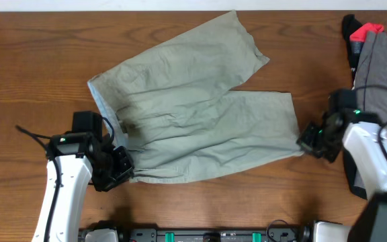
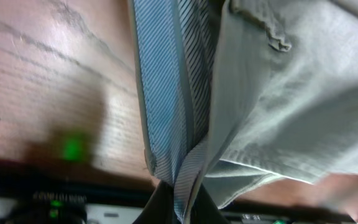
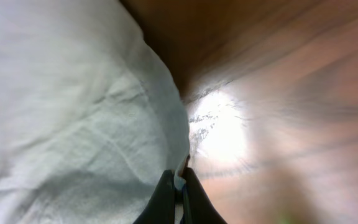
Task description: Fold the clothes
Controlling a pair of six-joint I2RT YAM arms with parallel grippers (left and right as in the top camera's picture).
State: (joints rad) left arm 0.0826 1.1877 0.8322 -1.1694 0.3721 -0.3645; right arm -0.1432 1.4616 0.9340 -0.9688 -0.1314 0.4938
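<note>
Close view along a wooden table point(image 2: 48, 68). Khaki shorts point(image 2: 291, 99) fill the right side, the cloth creased and lying in soft folds. Their pale blue striped waistband lining point(image 2: 166, 81) runs as a band from the far middle down to the near edge. There the dark left gripper point(image 2: 179, 208) has its fingers pinched together on the lining's edge. On the bare wood to the left sits a blurred green glow point(image 2: 73, 148).
</note>
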